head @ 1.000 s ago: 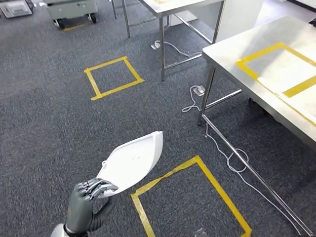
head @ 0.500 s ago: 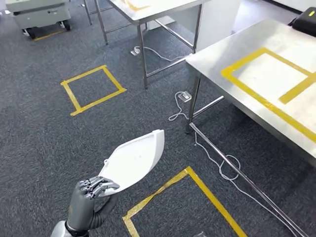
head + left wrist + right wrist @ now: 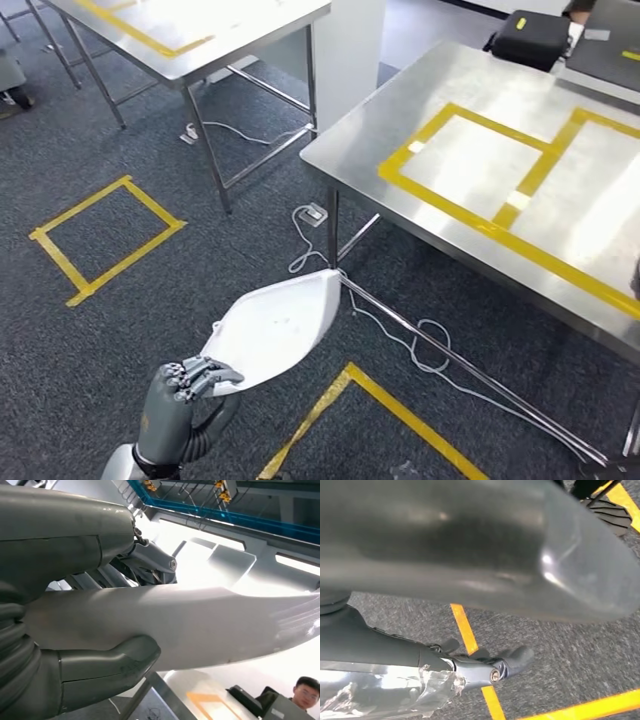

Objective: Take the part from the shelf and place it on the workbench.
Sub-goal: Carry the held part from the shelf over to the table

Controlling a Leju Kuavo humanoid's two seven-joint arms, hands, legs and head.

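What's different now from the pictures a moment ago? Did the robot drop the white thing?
No. The whole view has swung, so the robot itself turned: the steel workbench now fills more of the head view, nearer and more central, and the taped floor square has slid left. That is camera motion, not things moving. The left hand still holds the white part by its narrow end, in the same pose.

Floor: you see dark grey carpet (image 3: 151,290) marked with yellow tape squares (image 3: 106,240).
Near table: a steel workbench (image 3: 355,150) on your right carries yellow tape rectangles (image 3: 483,190); a black case (image 3: 532,38) rests at its far edge.
Far table: a second steel table (image 3: 226,45) stands beyond, brightly lit.
Cabling: white cable (image 3: 423,340) lies looped under the near table.
Ceiling: you find blue-edged beams (image 3: 226,515) overhead.
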